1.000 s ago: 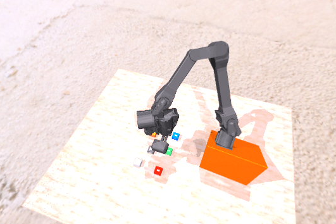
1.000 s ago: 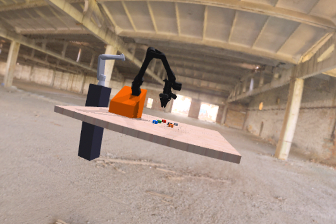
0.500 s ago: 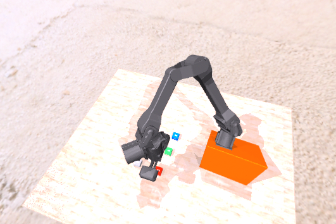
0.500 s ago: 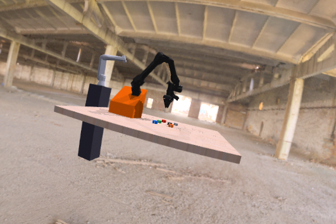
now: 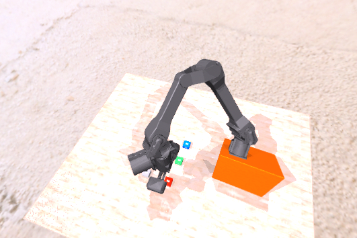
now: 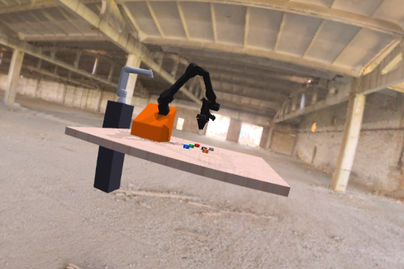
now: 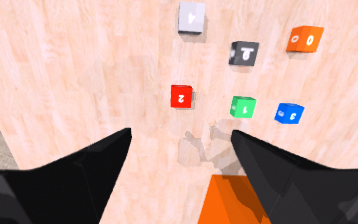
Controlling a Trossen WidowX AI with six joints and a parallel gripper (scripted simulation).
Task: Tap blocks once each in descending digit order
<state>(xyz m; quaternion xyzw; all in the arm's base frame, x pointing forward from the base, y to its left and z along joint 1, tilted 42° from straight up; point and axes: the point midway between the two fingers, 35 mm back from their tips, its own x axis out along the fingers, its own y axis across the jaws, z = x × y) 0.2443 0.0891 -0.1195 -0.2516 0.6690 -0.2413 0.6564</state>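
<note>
Top view: the dark grey arm reaches from its orange box base point(image 5: 247, 169) toward the lower centre of the pale wood-grain bench point(image 5: 89, 208). The hand point(image 5: 159, 179) hangs over the cluster of small cubes, with the red cube point(image 5: 168, 181) just beside it, the green cube point(image 5: 179, 161) and blue cube point(image 5: 187, 144) up and to the right, and a white cube point(image 5: 146, 173) half hidden at its left.

Exterior view: the hand point(image 6: 202, 122) sits well above the bench, apart from every cube; the cubes are too small here to read.

Wrist view: two black fingers stand wide apart at the bottom corners with nothing between them. Ahead lie the white cube marked 4 point(image 7: 191, 17), a dark grey cube that looks like an underlined 6, an orange cube marked 0 point(image 7: 305, 38), the red 2 point(image 7: 181, 95), the green 1 point(image 7: 243, 106) and the blue 3 point(image 7: 289, 113).

Nothing shows which cubes have been tapped; all sit squarely in place. If none has, the dark grey cube comes first.
</note>
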